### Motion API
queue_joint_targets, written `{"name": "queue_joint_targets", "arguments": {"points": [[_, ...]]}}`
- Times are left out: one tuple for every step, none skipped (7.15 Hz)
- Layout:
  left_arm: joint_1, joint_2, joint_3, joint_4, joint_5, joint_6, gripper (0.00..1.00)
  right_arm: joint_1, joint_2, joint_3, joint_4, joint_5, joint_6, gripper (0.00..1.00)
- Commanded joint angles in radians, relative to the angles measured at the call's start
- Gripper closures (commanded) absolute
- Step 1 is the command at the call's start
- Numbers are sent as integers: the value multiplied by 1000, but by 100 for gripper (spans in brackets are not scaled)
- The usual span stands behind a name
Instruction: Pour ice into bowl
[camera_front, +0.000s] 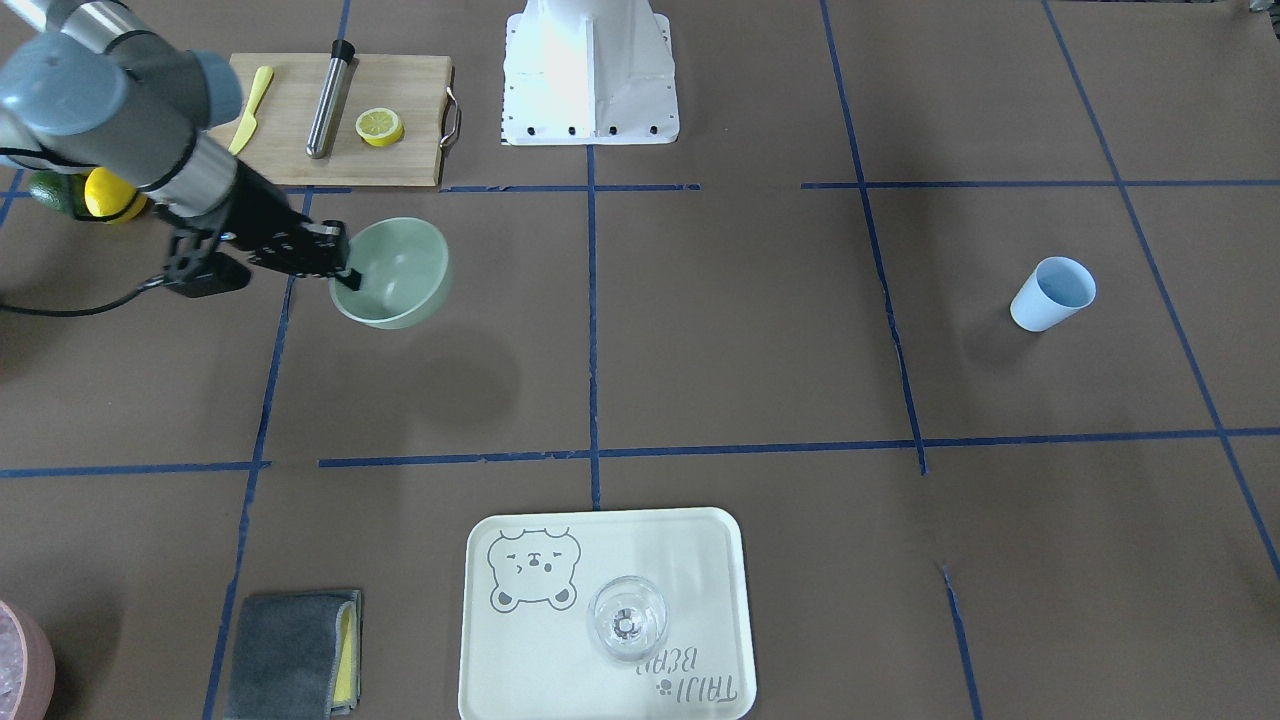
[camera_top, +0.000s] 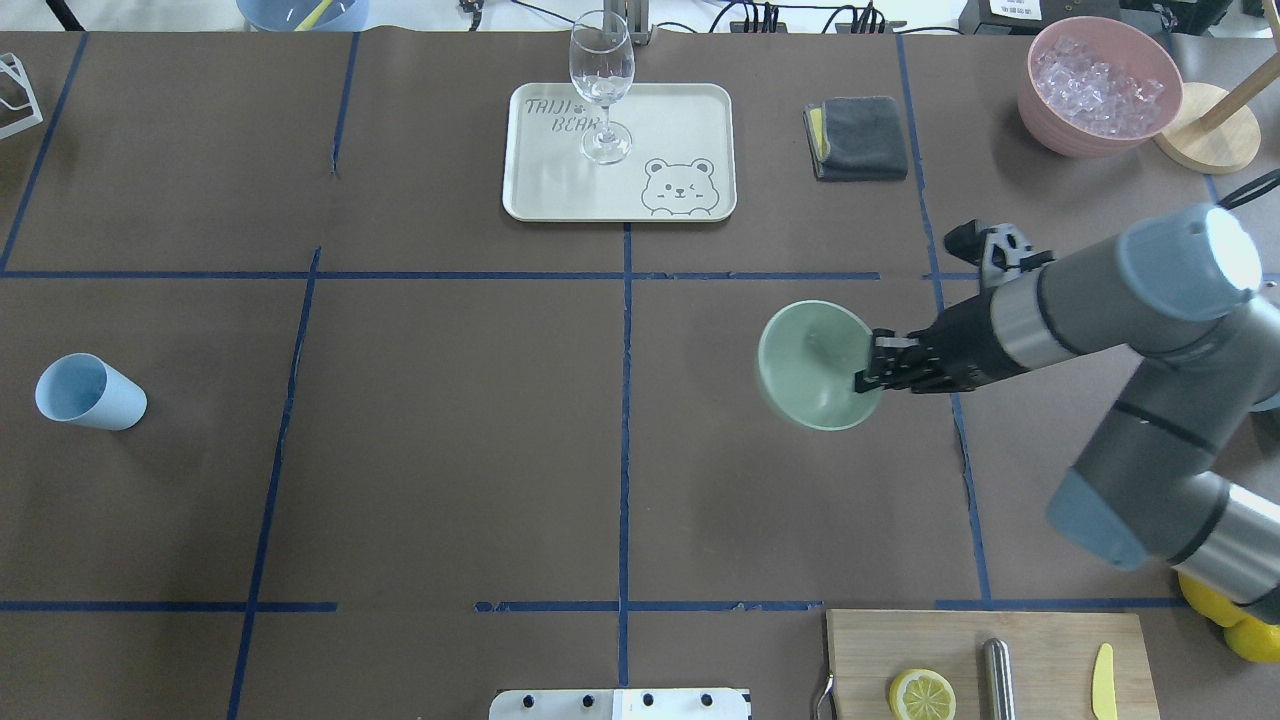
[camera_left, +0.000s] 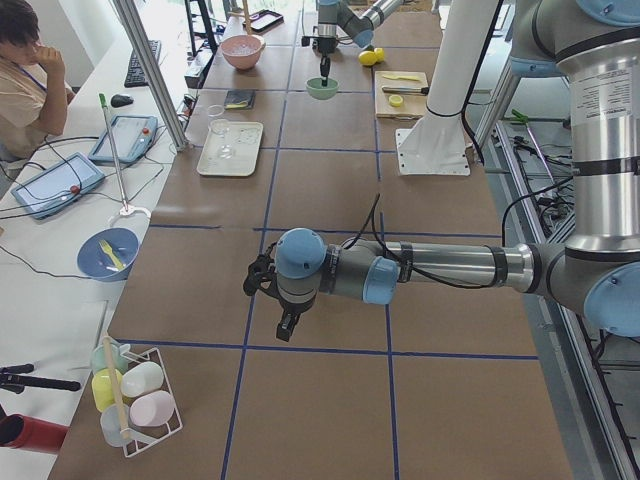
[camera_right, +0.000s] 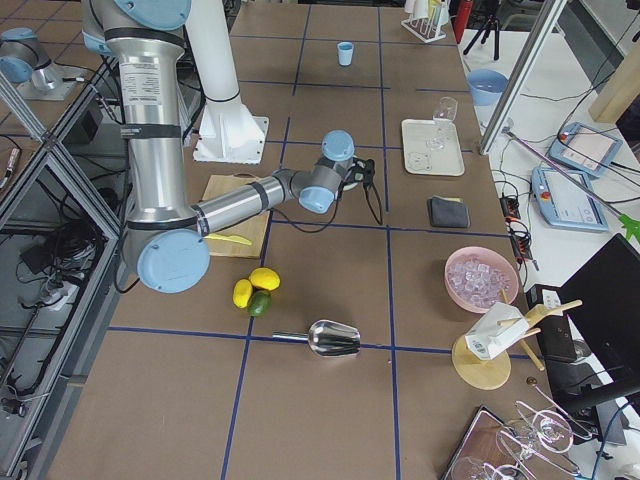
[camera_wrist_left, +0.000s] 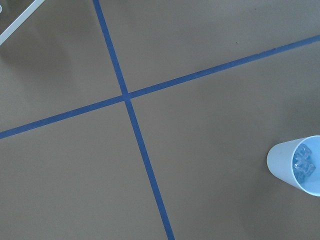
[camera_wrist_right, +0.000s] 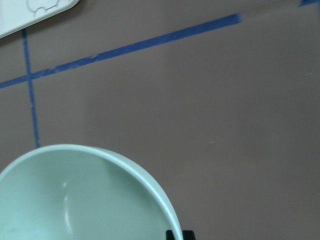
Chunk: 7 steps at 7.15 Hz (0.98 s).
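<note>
Bowl (camera_top: 815, 365) is hanging, likely light and rigid, from the right claw (camera_top: 866, 378), which is pinching its rim; left claw (camera_left: 285, 330) is empty, but showing too small to tell whether it's open or closed.

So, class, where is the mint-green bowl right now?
Overhead view: the mint-green bowl is right of centre, rim gripped by the right gripper, between grey cloth and cutting board.
</note>
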Motion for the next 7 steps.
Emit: {"name": "queue_joint_targets", "arguments": {"points": [[0,0,-1,0,-2,0,0,-234,287,-81,-165,-256,169,100],[0,1,-4,0,-5,0,0,-269,407,-206,-183,-323,227,100],[0,2,-2,0,-5,0,0,-298,468,-287,-184,-363,253,100],[2,2,-2,0,-5,0,0,-304,476,-304,-188,-375,255,100],[0,3,-2,0,-5,0,0,-309,478,-318,-189,-377,252,100],[2,3,-2,0,-6,0,0,-309,485,-326,-191,-377,255,100],[2,3,-2,0,-5,0,0,-307,488,-327,-191,-377,260,87]]}}
